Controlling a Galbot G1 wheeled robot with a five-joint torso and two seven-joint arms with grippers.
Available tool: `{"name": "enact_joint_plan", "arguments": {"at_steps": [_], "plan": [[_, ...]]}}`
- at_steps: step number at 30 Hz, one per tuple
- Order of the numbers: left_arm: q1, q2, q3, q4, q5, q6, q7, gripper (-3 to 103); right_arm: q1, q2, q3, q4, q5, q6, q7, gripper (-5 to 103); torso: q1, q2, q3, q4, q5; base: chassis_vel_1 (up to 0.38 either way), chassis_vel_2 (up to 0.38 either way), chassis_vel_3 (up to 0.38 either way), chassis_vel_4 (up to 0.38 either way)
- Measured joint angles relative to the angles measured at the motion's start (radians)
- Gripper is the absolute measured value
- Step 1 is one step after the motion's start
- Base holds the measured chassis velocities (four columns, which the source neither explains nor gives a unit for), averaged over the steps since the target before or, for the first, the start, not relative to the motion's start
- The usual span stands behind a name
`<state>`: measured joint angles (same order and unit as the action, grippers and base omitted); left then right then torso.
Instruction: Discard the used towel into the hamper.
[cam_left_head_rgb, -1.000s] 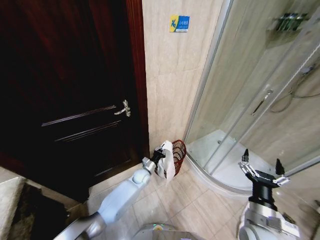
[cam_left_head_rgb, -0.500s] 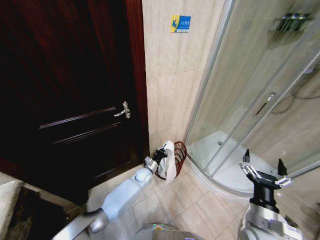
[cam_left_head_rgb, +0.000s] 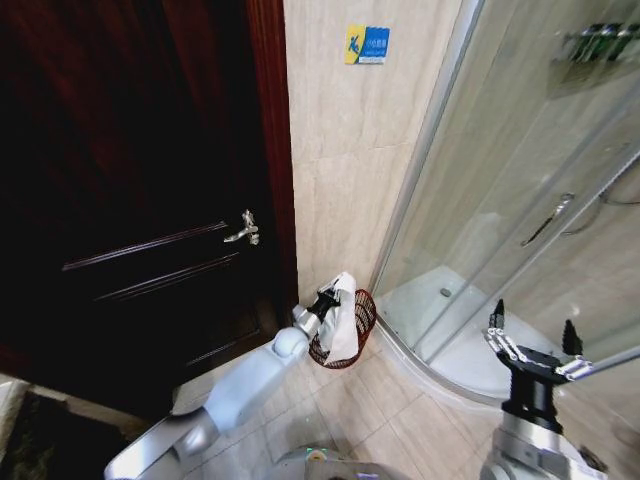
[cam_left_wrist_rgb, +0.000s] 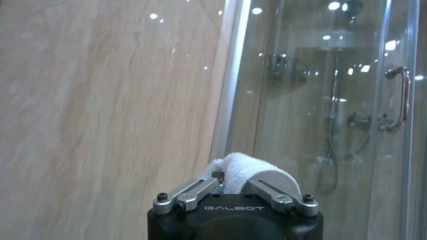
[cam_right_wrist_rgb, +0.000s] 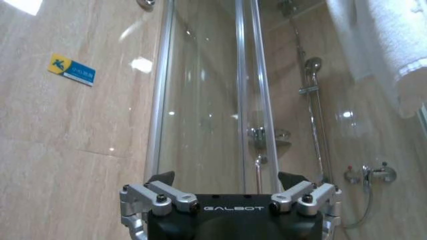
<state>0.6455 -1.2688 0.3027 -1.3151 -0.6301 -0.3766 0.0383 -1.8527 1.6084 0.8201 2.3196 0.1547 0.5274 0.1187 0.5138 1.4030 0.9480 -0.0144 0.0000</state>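
A tiled bathroom corner, seen from the robot's head: a dark wooden door on the left, a beige wall in the middle, a curved glass shower on the right. The left claw (cam_left_head_rgb: 326, 300) is stretched forward and low, closed on a white towel (cam_left_head_rgb: 345, 318) that hangs from it. The towel drapes over the rim of the hamper (cam_left_head_rgb: 362, 327), a small reddish-brown woven basket standing on the floor in the corner between door frame and shower. In the left wrist view the towel (cam_left_wrist_rgb: 248, 171) bulges up between the pinched fingers. The right claw (cam_left_head_rgb: 533, 344) waits near the shower, spread wide and empty (parked). The step in hand looks like the drop itself: the next move likely calls for opening the left claw with the towel's bulk over the hamper's mouth, not its outer side.
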Motion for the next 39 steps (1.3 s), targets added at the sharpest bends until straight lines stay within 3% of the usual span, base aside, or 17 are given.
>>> {"name": "enact_joint_plan", "arguments": {"at_steps": [11, 16, 32, 39], "plan": [[-0.178, -0.039, 0.082, 0.136, -0.042, -0.003, 0.002, 2, 0.006, 0.000, 0.011, -0.025, 0.000, 0.003, -0.004, 100, 0.000, 0.000, 0.000, 0.0003, 0.0000, 0.000, 0.000, 0.000, 0.000], [-0.259, -0.075, 0.138, 0.262, -0.046, -0.018, 0.005, 2, 0.023, 0.000, 0.008, -0.044, -0.002, 0.000, -0.006, 100, 0.000, 0.000, 0.000, 0.0002, 0.0002, 0.000, 0.000, 0.000, 0.000], [-0.221, -0.156, 0.269, 0.586, 0.013, -0.107, 0.019, 2, 0.033, 0.000, 0.020, -0.074, 0.015, 0.000, -0.011, 100, 0.000, 0.000, 0.000, 0.0003, 0.0001, 0.000, 0.000, 0.000, 0.000], [-0.226, -0.190, 0.328, 0.688, 0.020, -0.117, 0.018, 2, 0.030, 0.000, 0.029, -0.094, 0.031, 0.017, -0.018, 100, 0.000, 0.000, 0.000, 0.0002, 0.0000, 0.000, 0.000, 0.000, 0.000]]}}
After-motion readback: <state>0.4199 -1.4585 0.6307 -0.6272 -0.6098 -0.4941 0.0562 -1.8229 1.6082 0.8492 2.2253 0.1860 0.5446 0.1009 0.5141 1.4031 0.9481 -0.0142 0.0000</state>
